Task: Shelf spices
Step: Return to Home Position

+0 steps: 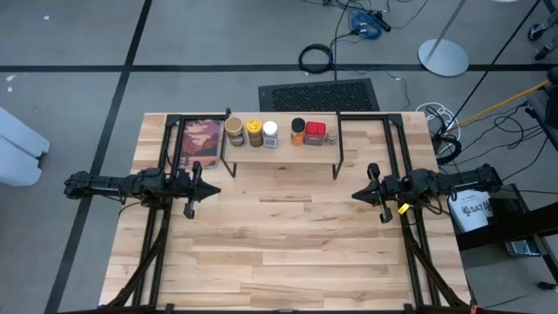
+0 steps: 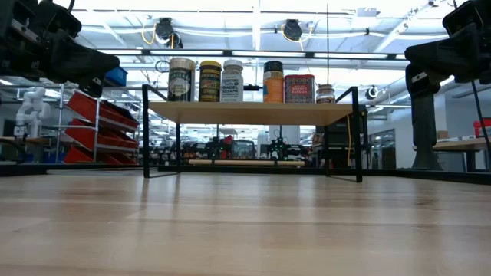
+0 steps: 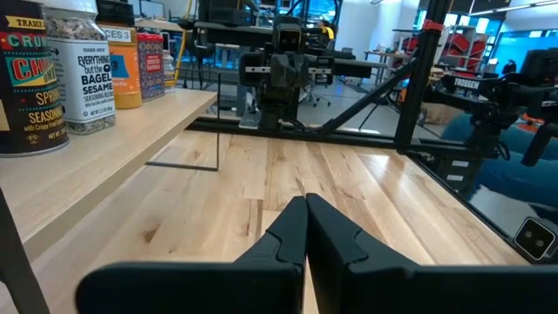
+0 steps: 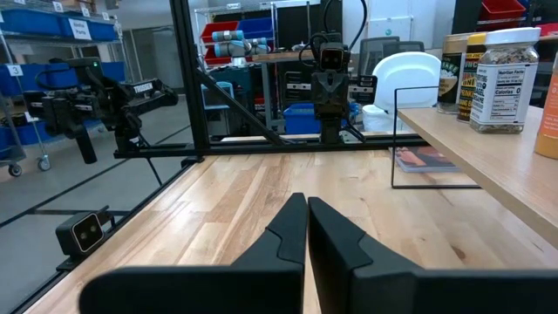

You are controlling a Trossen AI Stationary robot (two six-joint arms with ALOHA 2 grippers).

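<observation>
Several spice jars and tins stand in a row on the narrow light-wood shelf (image 1: 281, 148) (image 2: 249, 112) near the table's far edge: a tan jar (image 1: 234, 132), a yellow-lidded jar (image 1: 255, 133), a white-lidded jar (image 1: 270, 133), a dark-lidded orange jar (image 1: 298, 132), a red box (image 1: 315, 133) and a small grey-lidded jar (image 1: 330, 138). My left gripper (image 1: 214, 189) (image 3: 306, 202) is shut, hovering at the table's left side, apart from the shelf. My right gripper (image 1: 357, 194) (image 4: 307, 202) is shut, at the table's right side.
A flat reddish picture lies on the table left of the shelf. Black frame rails (image 1: 394, 144) run along both sides of the table. Bare tabletop (image 1: 283, 240) stretches between the arms and toward the near edge.
</observation>
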